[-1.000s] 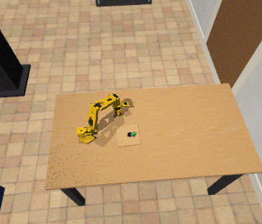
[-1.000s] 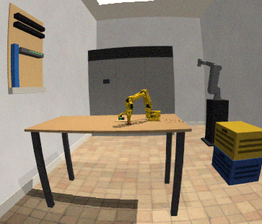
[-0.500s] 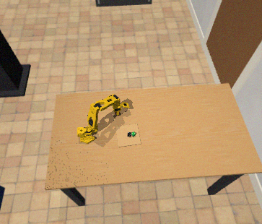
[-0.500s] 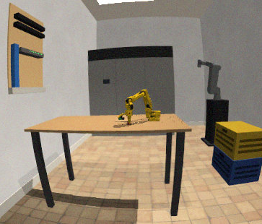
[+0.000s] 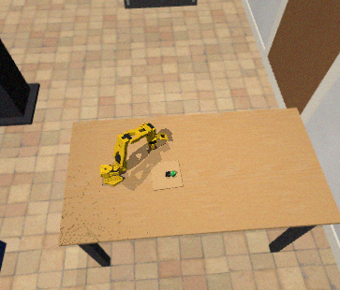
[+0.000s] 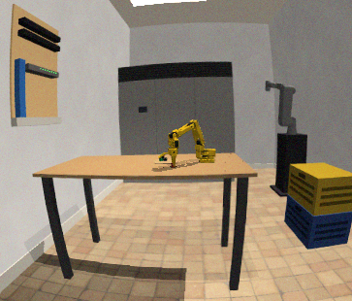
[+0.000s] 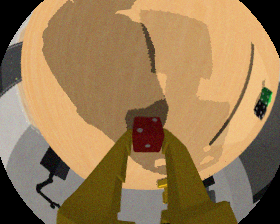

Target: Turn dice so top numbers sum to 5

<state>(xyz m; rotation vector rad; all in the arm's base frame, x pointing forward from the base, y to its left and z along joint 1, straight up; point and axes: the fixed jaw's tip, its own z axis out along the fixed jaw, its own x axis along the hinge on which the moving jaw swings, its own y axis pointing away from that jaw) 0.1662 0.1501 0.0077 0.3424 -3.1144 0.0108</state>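
Pips on the dice are too small to read from the top and exterior views, and even the wrist view shows the red die (image 7: 148,133) only as a blurred face with a few pale spots whose count I cannot tell. From the top, the yellow arm (image 5: 127,146) covers that die entirely. On the mat (image 5: 168,175), the green die (image 5: 173,173) and a dark die (image 5: 168,174) lie just beside each other, close enough that I cannot tell whether they touch; in the wrist view they sit at the far right rim, both wholly in view.

The jaws are nearly together, clamped on the red die, which shows between the two yellow fingers. It is held off the mat, near the mat's back-left side, close over the desk (image 5: 239,159); whether it touches the wood cannot be made out.
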